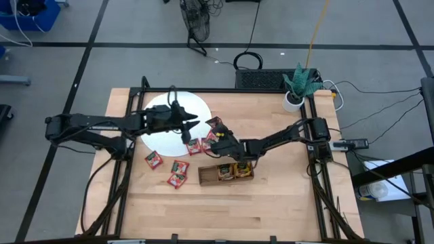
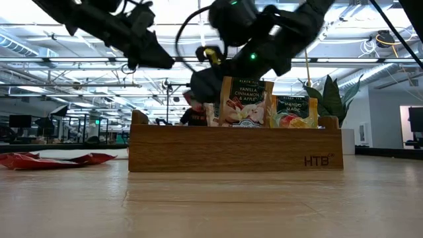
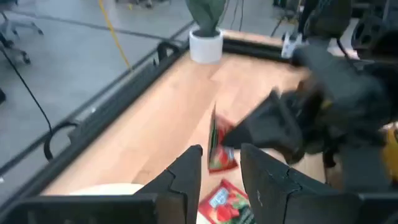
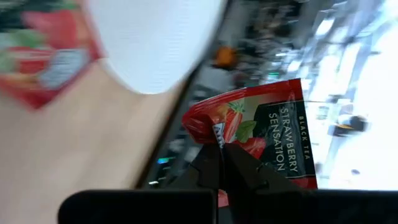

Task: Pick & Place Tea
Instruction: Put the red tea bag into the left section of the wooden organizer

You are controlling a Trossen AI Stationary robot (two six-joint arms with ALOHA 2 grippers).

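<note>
One red sachet (image 4: 261, 140), pinched at its edge by the closed right gripper (image 1: 218, 138) near the tray (image 1: 207, 175), may slip or snag the half-open, empty left gripper (image 1: 193, 125).

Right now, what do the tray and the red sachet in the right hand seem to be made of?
Tray: apparently wood, smooth matte brown, visible grain and a stamped logo. Red sachet: probably foil or coated paper; it looks glossy, printed, and buckles where the right hand pinches it.
</note>
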